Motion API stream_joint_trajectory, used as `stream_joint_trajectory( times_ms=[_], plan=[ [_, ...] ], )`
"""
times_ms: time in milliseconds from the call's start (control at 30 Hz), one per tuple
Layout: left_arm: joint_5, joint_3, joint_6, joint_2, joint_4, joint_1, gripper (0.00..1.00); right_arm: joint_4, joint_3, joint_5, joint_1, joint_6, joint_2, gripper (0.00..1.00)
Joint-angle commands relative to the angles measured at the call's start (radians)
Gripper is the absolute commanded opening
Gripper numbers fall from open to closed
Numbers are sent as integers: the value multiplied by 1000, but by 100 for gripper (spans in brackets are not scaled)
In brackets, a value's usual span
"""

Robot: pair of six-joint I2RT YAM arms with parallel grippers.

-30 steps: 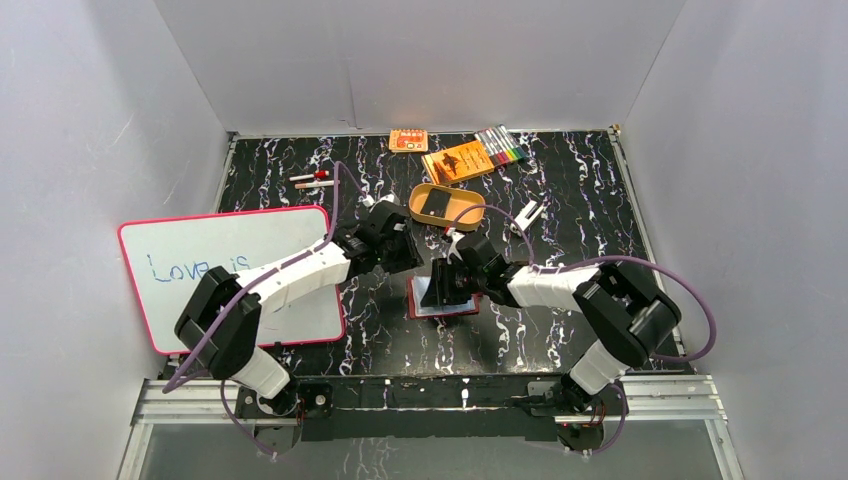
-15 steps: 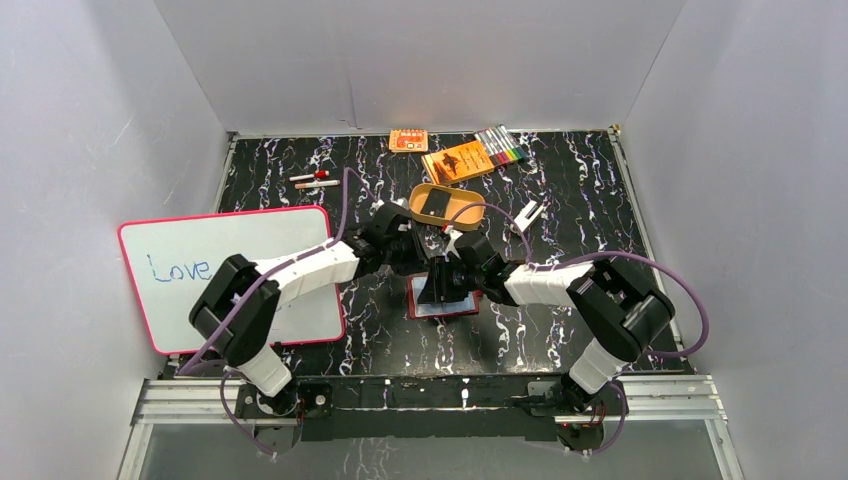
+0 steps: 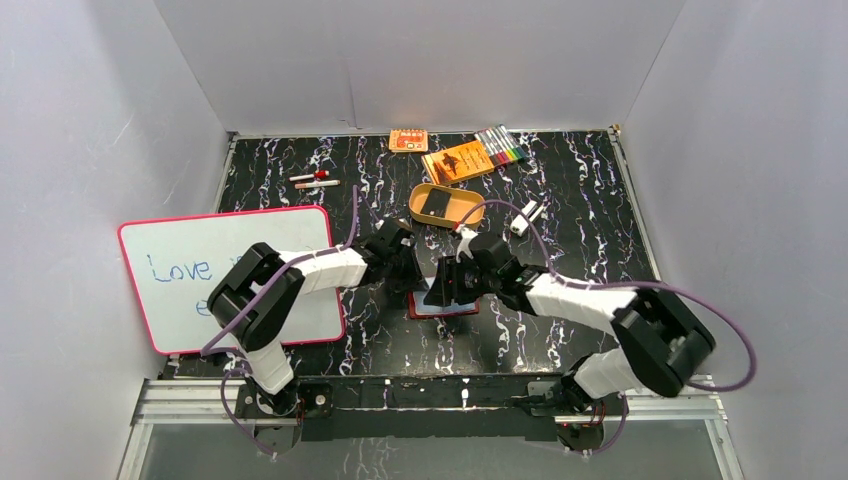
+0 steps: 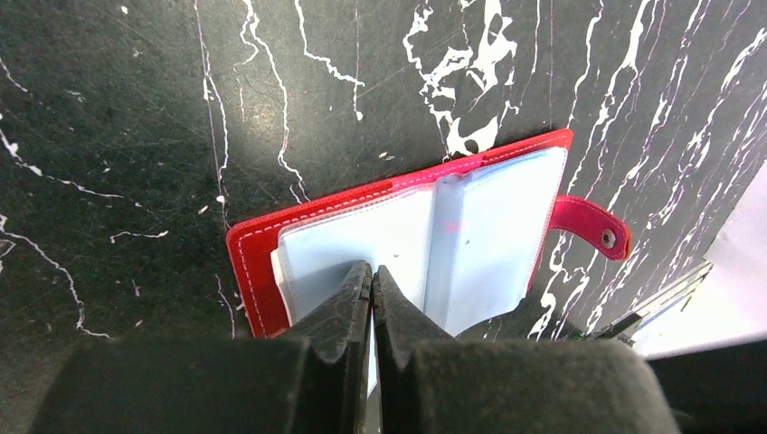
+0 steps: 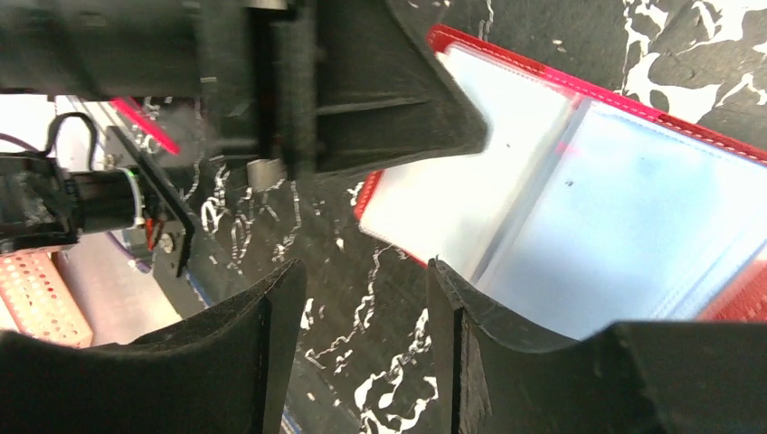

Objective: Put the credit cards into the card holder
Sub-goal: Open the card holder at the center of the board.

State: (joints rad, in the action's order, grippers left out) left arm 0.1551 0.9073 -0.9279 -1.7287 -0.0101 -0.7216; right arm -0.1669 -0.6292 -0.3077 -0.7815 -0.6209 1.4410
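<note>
At the far left a pink-rimmed whiteboard lies on the marbled black table. "Love" is written on it in blue. A further mark below may be an "e", and the left arm crosses the board's right edge and hides the rest of the writing. Behind the board, two pens lie side by side.

Right of the board, the left gripper has its fingers pressed together. Their tips lie on the left clear sleeve of the holder. Whether a sleeve sheet is nipped between them I cannot tell.

The holder lies open and flat near the table's front centre, red cover down and bluish sleeves up. Its snap tab sticks out from one side. No card shows in the sleeves. From above, both grippers sit over the holder and leave only a red edge and a patch of sleeve in sight.

The right gripper meets it from the other side with its fingers spread and only table between them. One finger is at the sleeve's edge, and the left gripper's dark bulk fills the view beyond.

Behind the holder stands a tan oval tray with one dark card lying in it. Further back are two orange packets, their print too small to read, and beside them a marker set. Right of the tray lies a small white object.
</note>
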Motion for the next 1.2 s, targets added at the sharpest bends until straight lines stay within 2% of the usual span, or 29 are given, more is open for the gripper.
stream_joint_trajectory(
  times_ms=[0, 133, 333, 467, 900, 1167],
  plan=[
    [-7, -46, 1, 7, -4, 4, 0, 78, 9, 86, -4, 9, -153, 60],
    [-14, -84, 0, 40, 4, 4, 0, 115, -4, 208, 2, -20, -176, 56],
    [-6, -113, 2, 80, 5, 4, 0, 187, -39, 328, 28, -68, -41, 39],
    [9, -135, 3, 96, 5, 4, 0, 198, 5, 365, 64, -97, -25, 34],
    [-12, -169, 54, 113, 5, 4, 0, 238, 99, 370, 76, -124, -100, 36],
    [-4, -103, 113, 98, -4, 4, 0, 269, 136, 343, 76, -147, -164, 37]
  ],
)
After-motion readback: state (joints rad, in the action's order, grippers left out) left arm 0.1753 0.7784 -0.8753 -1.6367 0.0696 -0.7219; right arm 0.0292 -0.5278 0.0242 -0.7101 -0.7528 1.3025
